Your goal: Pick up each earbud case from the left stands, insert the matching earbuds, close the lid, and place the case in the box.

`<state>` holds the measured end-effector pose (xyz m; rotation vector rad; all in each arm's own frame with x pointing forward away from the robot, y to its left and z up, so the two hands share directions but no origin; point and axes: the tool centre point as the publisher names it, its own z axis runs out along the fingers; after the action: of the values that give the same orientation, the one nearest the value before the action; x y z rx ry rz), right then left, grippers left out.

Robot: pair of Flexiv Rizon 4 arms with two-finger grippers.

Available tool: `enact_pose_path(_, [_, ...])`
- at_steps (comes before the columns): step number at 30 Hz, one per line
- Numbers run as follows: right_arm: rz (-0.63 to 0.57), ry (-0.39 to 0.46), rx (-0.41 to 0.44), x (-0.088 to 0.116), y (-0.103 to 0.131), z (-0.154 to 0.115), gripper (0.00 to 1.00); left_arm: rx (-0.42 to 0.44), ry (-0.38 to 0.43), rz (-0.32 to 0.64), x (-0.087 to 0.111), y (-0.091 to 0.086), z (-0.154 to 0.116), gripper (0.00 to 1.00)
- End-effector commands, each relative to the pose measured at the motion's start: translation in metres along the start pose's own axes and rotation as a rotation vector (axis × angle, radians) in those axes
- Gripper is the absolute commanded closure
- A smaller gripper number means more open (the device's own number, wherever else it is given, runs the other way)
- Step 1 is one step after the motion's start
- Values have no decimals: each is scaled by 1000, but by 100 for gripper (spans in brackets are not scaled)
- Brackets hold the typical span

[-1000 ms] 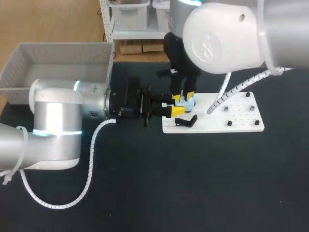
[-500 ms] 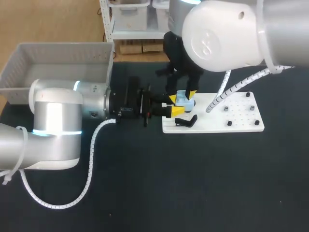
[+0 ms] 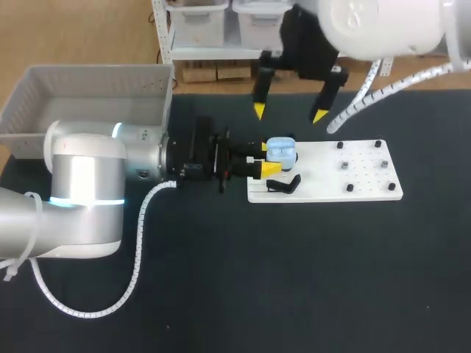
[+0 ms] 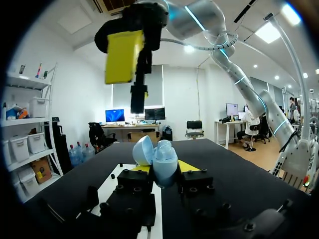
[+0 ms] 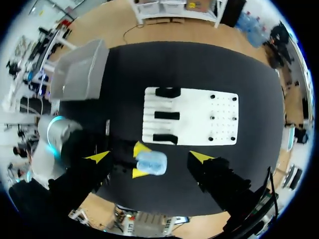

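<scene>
Risen off the earbud case (image 3: 281,151) since a second ago, the right fingers (image 3: 258,110) hang spread wide above the bench (image 3: 294,279). The pale blue case, lid up, sits gripped between the left fingers (image 3: 271,169) at the white board's (image 3: 368,184) left end. The gray box (image 3: 88,95) stands well apart.
</scene>
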<state>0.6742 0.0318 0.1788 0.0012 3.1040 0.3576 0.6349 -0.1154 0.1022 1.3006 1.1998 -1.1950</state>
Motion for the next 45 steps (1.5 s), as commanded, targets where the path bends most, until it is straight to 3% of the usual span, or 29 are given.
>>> enact_pose_path(1, [140, -12, -6, -30, -8, 10, 0, -6, -2, 3, 1, -1, 0, 100])
enact_pose_path(9, [192, -3, 66, -43, -31, 33, 0, -6, -2, 3, 1, -1, 0, 100])
enact_pose_path(19, [197, 14, 129, -33, -55, 48, 0, -6, -2, 3, 1, -1, 0, 100])
enact_pose_path(45, [153, 69, 138, 15, -57, 42, 0, -6, -2, 3, 1, -1, 0, 100])
